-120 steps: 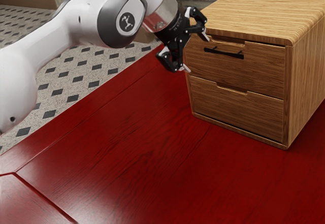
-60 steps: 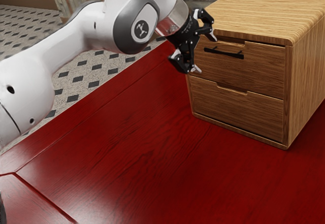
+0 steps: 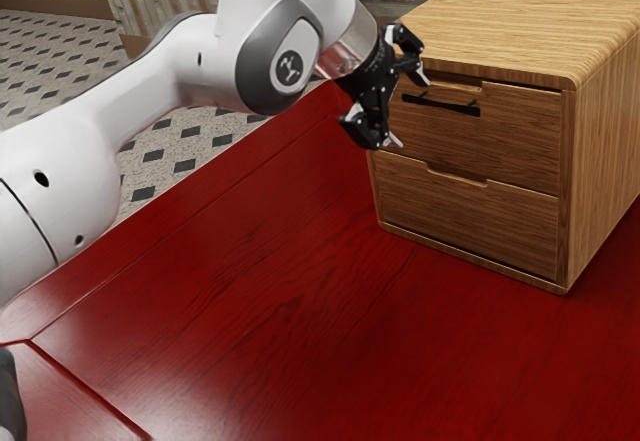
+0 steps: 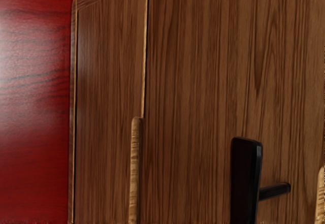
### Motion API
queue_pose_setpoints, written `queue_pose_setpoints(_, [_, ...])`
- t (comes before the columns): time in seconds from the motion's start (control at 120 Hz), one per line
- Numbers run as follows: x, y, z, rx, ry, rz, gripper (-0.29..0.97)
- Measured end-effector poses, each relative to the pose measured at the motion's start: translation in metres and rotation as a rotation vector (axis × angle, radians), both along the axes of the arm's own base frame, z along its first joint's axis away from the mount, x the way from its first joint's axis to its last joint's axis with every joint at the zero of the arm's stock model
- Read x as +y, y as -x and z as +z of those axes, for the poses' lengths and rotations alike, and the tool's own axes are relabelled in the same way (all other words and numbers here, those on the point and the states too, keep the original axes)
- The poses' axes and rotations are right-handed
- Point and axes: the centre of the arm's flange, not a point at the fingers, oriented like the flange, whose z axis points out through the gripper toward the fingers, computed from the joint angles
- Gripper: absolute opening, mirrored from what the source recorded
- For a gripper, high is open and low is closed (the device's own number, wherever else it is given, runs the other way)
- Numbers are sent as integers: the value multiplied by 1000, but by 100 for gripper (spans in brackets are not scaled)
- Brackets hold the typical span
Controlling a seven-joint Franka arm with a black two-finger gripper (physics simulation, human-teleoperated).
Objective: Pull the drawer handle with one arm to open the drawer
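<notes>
A wooden cabinet (image 3: 520,21) with two drawers stands on the red table at the exterior view's right. Its top drawer (image 3: 500,141) carries a thin black bar handle (image 3: 440,104); no gap shows around the drawer front. My black gripper (image 3: 398,101) is open at the left end of that drawer front, one finger above and one below the handle's level, just left of the bar's end. In the wrist view the handle (image 4: 246,183) stands out from the top drawer's front (image 4: 213,71), close under my hand, with the lower drawer's front (image 4: 106,107) beside it.
The lower drawer (image 3: 465,211) has a carved grip notch along its upper edge. The red wooden table (image 3: 280,321) stretches in front of the cabinet. Beyond the table's far edge lies a checkered floor (image 3: 150,141), with a brick wall behind.
My arm has swung toward the exterior view's right, bringing the open gripper from short of the cabinet's corner up to the left end of the top drawer's handle. The drawer has not moved.
</notes>
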Motion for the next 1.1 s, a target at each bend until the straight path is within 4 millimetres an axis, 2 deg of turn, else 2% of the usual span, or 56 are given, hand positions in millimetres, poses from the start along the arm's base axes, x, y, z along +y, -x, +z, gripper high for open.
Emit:
queue_pose_setpoints(0.642, [-17, -10, -23, 23, 16, -7, 67])
queue_pose_setpoints(0.875, [-11, -5, -19, 49, 34, 3, 37])
queue_pose_setpoints(1.1, [-12, 11, 0, 75, 60, 8, 6])
